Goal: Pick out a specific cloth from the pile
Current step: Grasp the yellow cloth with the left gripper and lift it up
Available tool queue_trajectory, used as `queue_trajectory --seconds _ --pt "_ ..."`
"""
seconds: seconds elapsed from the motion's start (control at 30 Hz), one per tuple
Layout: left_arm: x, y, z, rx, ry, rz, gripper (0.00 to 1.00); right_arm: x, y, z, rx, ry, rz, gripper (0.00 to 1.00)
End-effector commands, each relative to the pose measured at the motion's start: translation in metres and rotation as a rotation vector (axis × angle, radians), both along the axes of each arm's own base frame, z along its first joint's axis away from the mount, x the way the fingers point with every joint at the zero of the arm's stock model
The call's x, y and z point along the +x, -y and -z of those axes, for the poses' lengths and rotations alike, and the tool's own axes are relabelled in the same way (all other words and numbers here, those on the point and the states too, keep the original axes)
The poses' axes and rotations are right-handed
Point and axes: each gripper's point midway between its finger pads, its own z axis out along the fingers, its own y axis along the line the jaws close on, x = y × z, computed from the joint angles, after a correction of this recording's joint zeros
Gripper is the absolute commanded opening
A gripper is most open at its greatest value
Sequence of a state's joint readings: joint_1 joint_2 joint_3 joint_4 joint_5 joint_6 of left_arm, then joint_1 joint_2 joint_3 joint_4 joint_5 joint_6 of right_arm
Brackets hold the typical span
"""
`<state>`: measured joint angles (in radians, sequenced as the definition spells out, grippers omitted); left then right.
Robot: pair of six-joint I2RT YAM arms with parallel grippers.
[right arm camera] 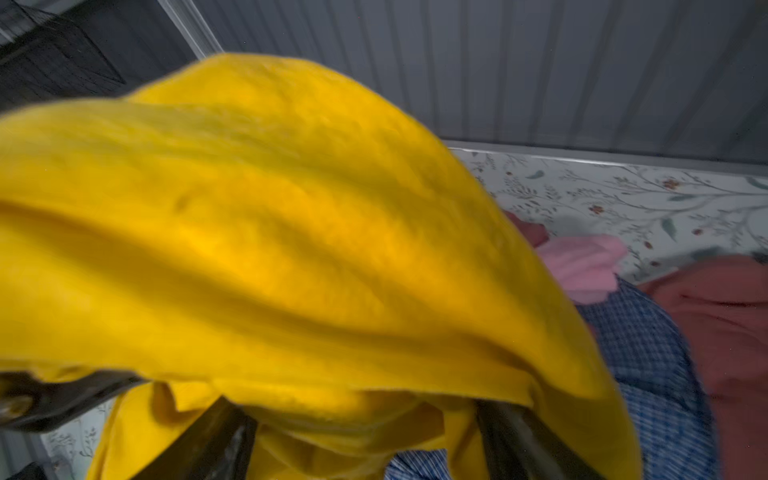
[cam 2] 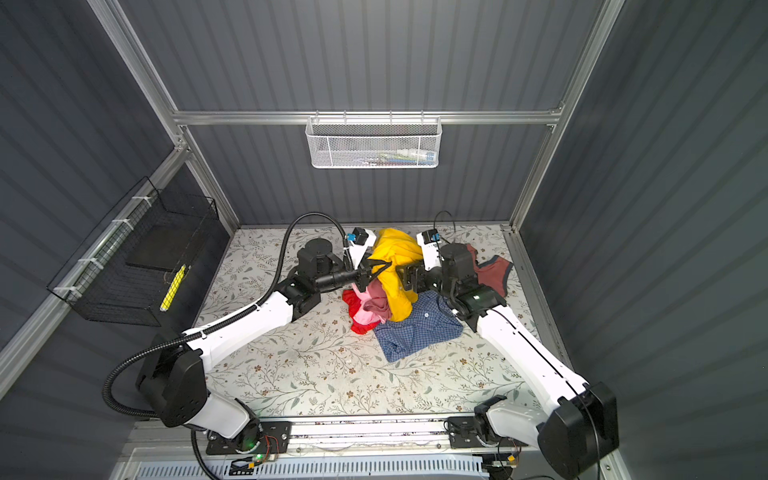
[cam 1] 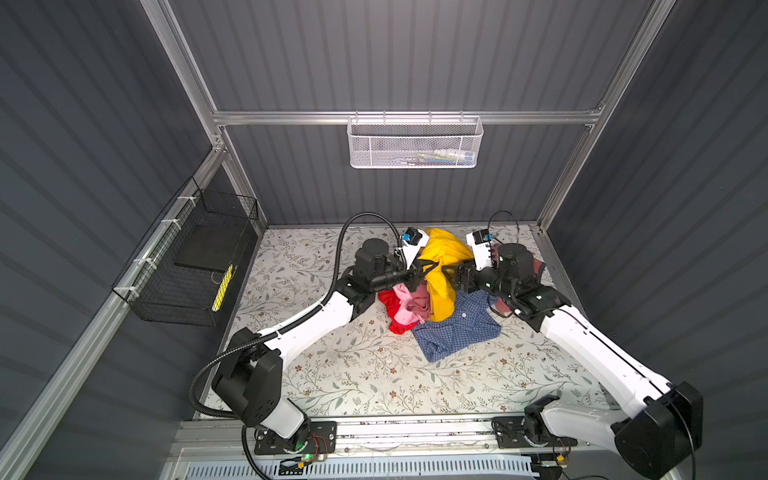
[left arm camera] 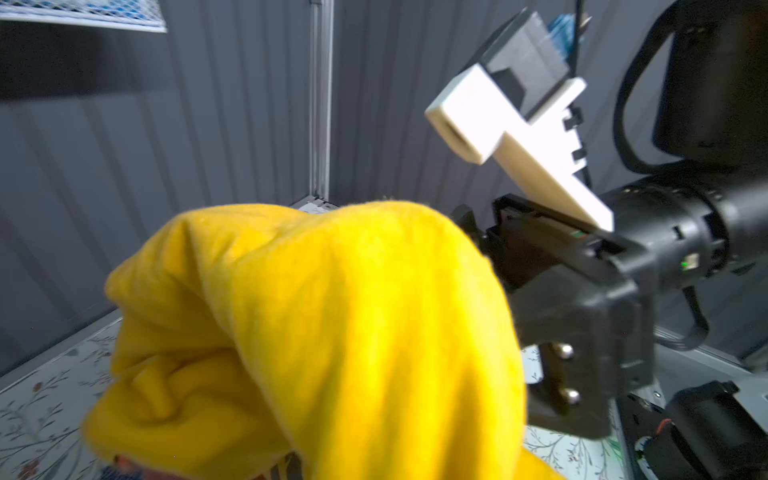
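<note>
The cloth (cam 1: 442,253), mustard yellow, is lifted in a bunch above the pile (cam 1: 409,307), and its tail hangs down onto the blue checked shirt (cam 1: 457,328). My left gripper (cam 1: 426,270) is shut on the cloth's left side; in the left wrist view the cloth (left arm camera: 332,311) covers its jaws. My right gripper (cam 1: 454,277) is at the cloth's right side. In the right wrist view its fingers (right arm camera: 216,440) stand wide apart, with loose folds of the cloth (right arm camera: 291,249) sagging between them. The red cloth (cam 2: 357,320) and a pink one (cam 2: 368,309) lie underneath.
A dusty rose garment (cam 2: 492,270) lies behind the right arm. A white mesh basket (cam 1: 415,143) hangs on the back wall and a black wire basket (cam 1: 187,257) on the left wall. The floral table (cam 1: 374,374) stretches in front of the pile.
</note>
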<state>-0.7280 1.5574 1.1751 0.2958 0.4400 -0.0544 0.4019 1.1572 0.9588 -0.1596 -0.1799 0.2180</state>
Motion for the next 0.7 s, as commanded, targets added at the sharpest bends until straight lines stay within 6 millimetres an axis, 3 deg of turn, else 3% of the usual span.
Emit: queue_trajectory --seconds 0.0,0.2,0.27,0.47,0.67 --pt "-0.013 0.02 -0.034 -0.049 0.077 0.047 0.0 -0.004 0.038 -0.009 -0.009 0.056 0.148 0.88" --pt "-0.023 0.051 -0.053 -0.055 0.117 0.066 0.0 -0.019 0.082 -0.004 0.012 0.078 0.273 0.94" --pt "-0.023 0.059 -0.074 -0.086 0.148 0.068 0.0 -0.023 0.093 0.002 0.023 0.069 0.302 0.95" --pt "-0.024 0.077 -0.114 -0.147 0.199 0.082 0.0 -0.029 0.106 0.021 0.039 0.033 0.327 0.97" --pt "-0.034 0.091 -0.138 -0.186 0.236 0.115 0.0 -0.032 0.12 0.031 0.045 0.024 0.376 0.99"
